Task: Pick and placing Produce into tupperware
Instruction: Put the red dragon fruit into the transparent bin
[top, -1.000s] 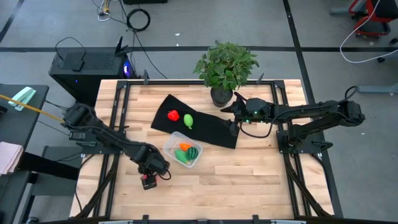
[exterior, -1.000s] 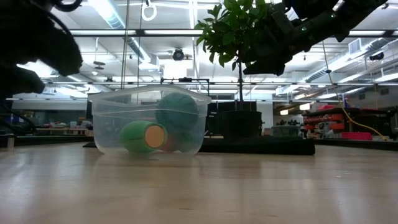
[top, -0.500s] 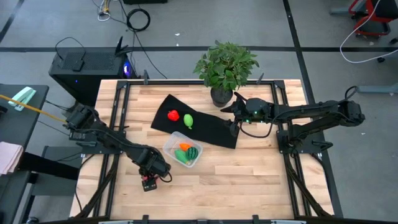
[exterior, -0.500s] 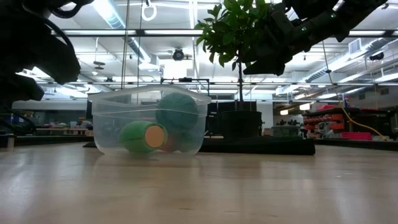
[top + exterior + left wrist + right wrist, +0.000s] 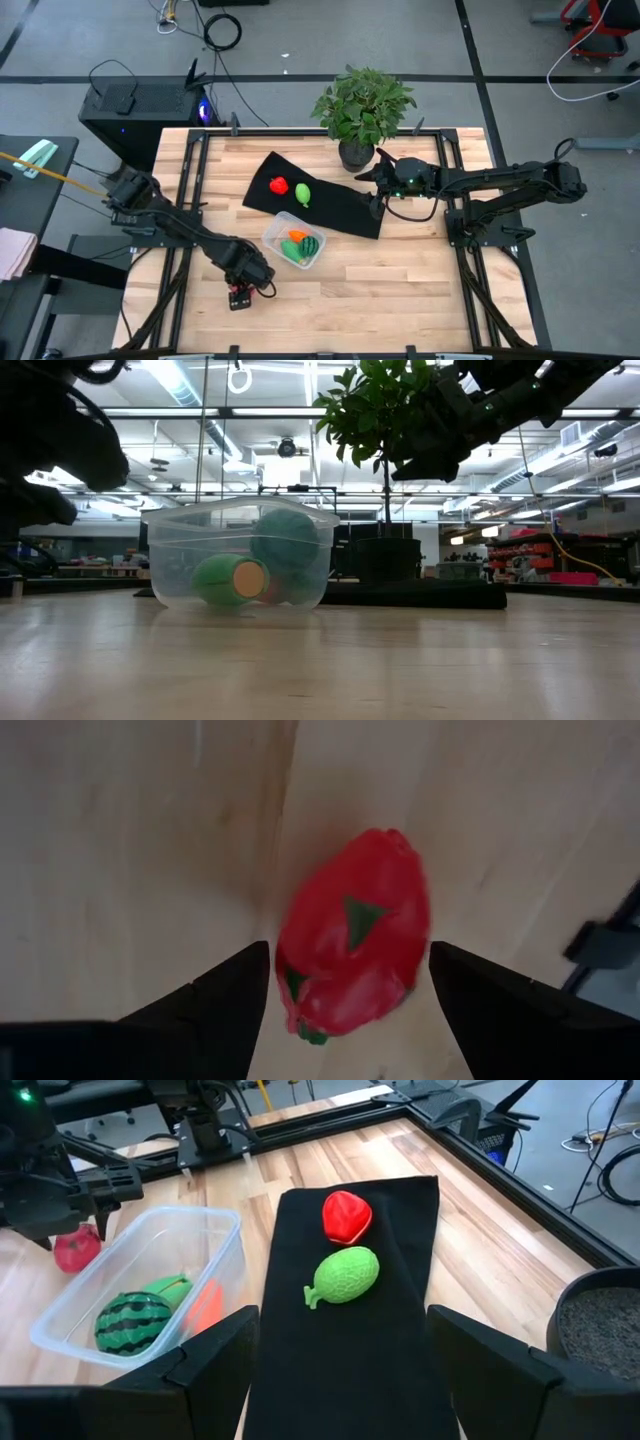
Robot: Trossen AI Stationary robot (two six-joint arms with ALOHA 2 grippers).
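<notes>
High view: left gripper [image 5: 240, 296] is down at the near-left part of the table [image 5: 400, 290], just off the container's near-left corner. Left wrist cam shows its fingers [image 5: 215, 995] spread wide either side of a red fruit [image 5: 355, 950] lying on the wood, green stem bits visible; fingers aren't touching it from what I see, so nothing held.

Clear container [image 5: 293, 243] sits mid-table, just short of the near edge of the black mat [image 5: 340, 205]. Inside: striped dark green melon [image 5: 133, 1320], orange carrot [image 5: 296, 236] w/ green top, plus another green piece [image 5: 291, 251]. Low cam shows the container [image 5: 238, 555] resting flat on the wood w/ the green pieces inside.

On the mat, still out: 2nd red piece [image 5: 279, 185] and a light green bumpy one [image 5: 302, 194], side by side, close but apart.

Right gripper [image 5: 374, 172] hangs over the far-right end of the mat, next to the potted plant [image 5: 362, 105]. Right wrist cam: its fingers [image 5: 215, 1355] are apart, nothing between them.
</notes>
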